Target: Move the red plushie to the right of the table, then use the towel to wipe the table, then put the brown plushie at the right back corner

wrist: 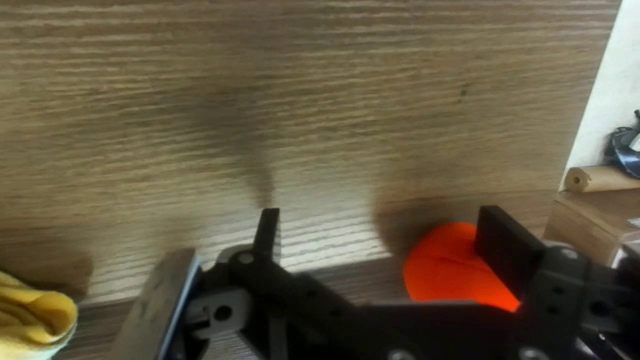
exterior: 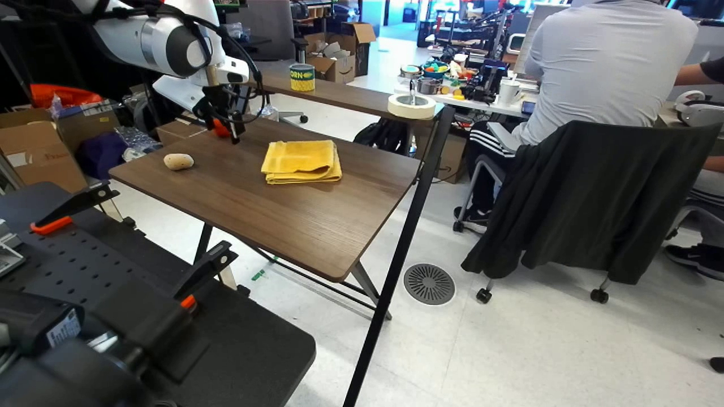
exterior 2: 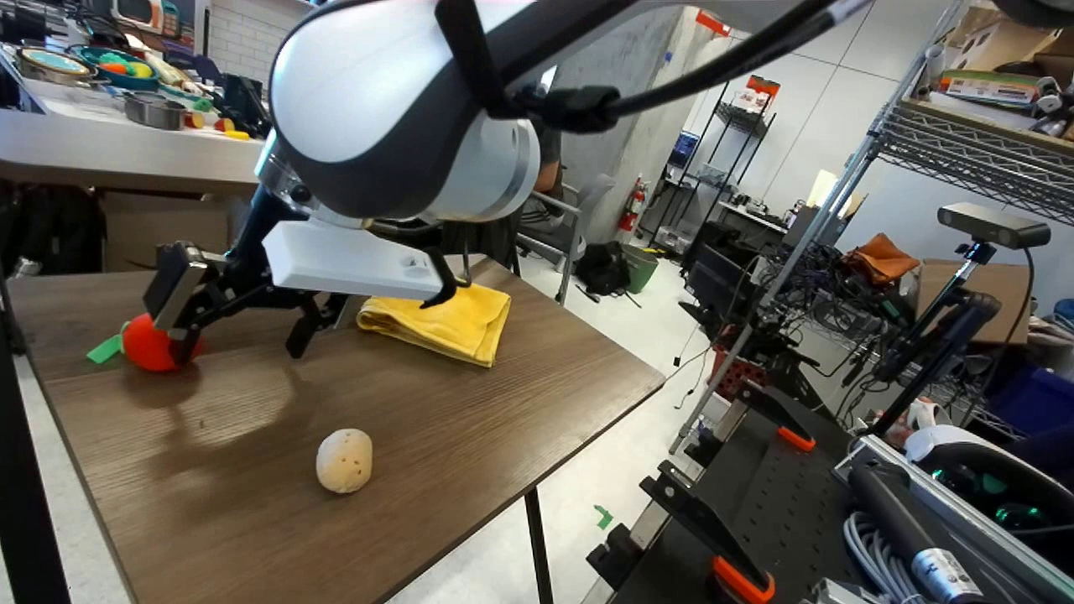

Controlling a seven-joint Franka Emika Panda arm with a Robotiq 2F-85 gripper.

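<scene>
Yellow folded towel [exterior: 301, 163], speckled brown plushie [exterior 2: 344, 461] and round red plushie [exterior 2: 149, 346], apart on the wood-grained table [exterior: 283, 220]. Black gripper [wrist: 381, 217], splayed wide and unclenched, near the red plushie; contact unclear.

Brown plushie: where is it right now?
In an exterior view, the brown plushie lies on the table, left of the picture's centre, right of the red plushie and lower in frame than the towel.

Yellow towel [exterior: 302, 161], green-tipped red plushie [exterior 2: 148, 345], dark-speckled tan-brown plushie [exterior 2: 344, 460], brown wood-grained table [exterior: 277, 217]
</scene>
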